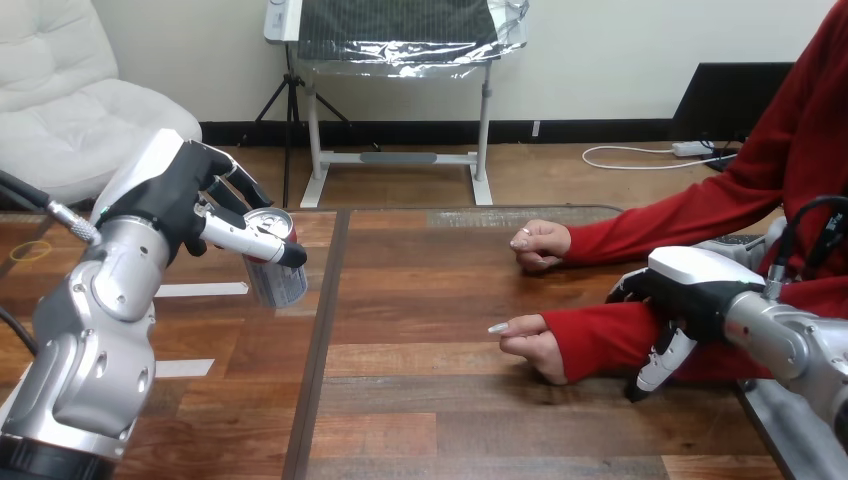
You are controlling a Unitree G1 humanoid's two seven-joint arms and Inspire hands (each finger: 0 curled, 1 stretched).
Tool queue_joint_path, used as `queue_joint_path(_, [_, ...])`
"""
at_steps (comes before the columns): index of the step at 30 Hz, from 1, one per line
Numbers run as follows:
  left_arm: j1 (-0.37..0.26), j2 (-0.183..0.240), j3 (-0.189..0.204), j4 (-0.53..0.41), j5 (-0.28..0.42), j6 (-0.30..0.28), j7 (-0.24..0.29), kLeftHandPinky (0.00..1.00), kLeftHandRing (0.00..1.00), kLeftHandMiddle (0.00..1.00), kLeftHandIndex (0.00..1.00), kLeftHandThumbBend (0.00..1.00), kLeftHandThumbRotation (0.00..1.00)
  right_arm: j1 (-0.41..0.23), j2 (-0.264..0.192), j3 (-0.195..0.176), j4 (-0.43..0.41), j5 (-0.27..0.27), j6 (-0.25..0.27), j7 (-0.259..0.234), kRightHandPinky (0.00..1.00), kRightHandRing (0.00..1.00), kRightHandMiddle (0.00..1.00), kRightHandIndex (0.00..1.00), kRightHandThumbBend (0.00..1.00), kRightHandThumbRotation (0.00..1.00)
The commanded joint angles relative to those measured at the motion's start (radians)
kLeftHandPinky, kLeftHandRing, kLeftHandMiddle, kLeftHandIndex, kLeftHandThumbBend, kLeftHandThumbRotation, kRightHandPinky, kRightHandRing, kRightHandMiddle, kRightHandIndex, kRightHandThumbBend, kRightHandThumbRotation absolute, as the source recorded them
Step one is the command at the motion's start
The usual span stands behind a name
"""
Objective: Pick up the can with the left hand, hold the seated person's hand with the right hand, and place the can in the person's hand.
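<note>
Where the robot's left hand curls fingers and thumb round it, a silver metal drinks can with a red top band is held, tilted slightly, over the left half of the table.

Table: brown wooden planks.

Person's nearer hand: loosely fisted, resting on the table right of centre, well apart from the can.

Person's farther hand: loosely fisted, resting on the table just behind the nearer one.

Right hand: lies over the red-sleeved forearm behind the nearer hand, fingers bent down round the sleeve's near side, not yet closed on it.
</note>
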Motion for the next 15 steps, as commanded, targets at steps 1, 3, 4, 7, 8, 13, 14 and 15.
queue_joint_path(1, [-0.044,0.021,0.031,-0.062,0.011,-0.021,0.008,0.23,0.32,0.39,0.42,0.79,0.00,-0.075,0.020,0.030,-0.006,-0.025,0.012,-0.020,0.55,0.68,0.74,0.74,0.99,0.07])
queue_joint_path(3, [-0.044,0.021,0.030,-0.063,0.012,-0.018,0.007,0.24,0.33,0.40,0.42,0.79,0.00,-0.074,0.021,0.032,-0.004,-0.027,0.010,-0.024,0.56,0.66,0.72,0.73,0.97,0.07])
queue_joint_path(4, [-0.044,0.021,0.030,-0.064,0.012,-0.017,0.007,0.24,0.33,0.40,0.42,0.79,0.00,-0.071,0.021,0.031,-0.004,-0.024,0.002,-0.033,0.56,0.66,0.71,0.72,0.96,0.07])
queue_joint_path(7, [-0.043,0.020,0.031,-0.065,0.011,-0.017,0.007,0.24,0.33,0.40,0.42,0.79,0.00,-0.065,0.021,0.027,0.000,-0.016,-0.013,-0.048,0.54,0.62,0.68,0.70,0.95,0.05])
queue_joint_path(8, [-0.043,0.020,0.031,-0.065,0.010,-0.017,0.007,0.24,0.33,0.40,0.42,0.78,0.00,-0.064,0.022,0.026,0.001,-0.014,-0.014,-0.049,0.52,0.60,0.66,0.68,0.94,0.05])
queue_joint_path(13, [-0.042,0.019,0.033,-0.063,0.006,-0.023,0.007,0.25,0.33,0.40,0.42,0.78,0.00,-0.060,0.025,0.018,0.003,-0.002,-0.022,-0.053,0.44,0.52,0.59,0.62,0.90,0.03])
queue_joint_path(14, [-0.041,0.019,0.033,-0.062,0.005,-0.025,0.008,0.25,0.33,0.40,0.42,0.78,0.00,-0.059,0.026,0.015,0.003,0.002,-0.023,-0.054,0.42,0.50,0.58,0.61,0.89,0.02])
queue_joint_path(15, [-0.041,0.019,0.033,-0.061,0.005,-0.026,0.008,0.25,0.33,0.40,0.42,0.78,0.00,-0.058,0.027,0.013,0.003,0.004,-0.024,-0.055,0.40,0.48,0.56,0.60,0.89,0.02])
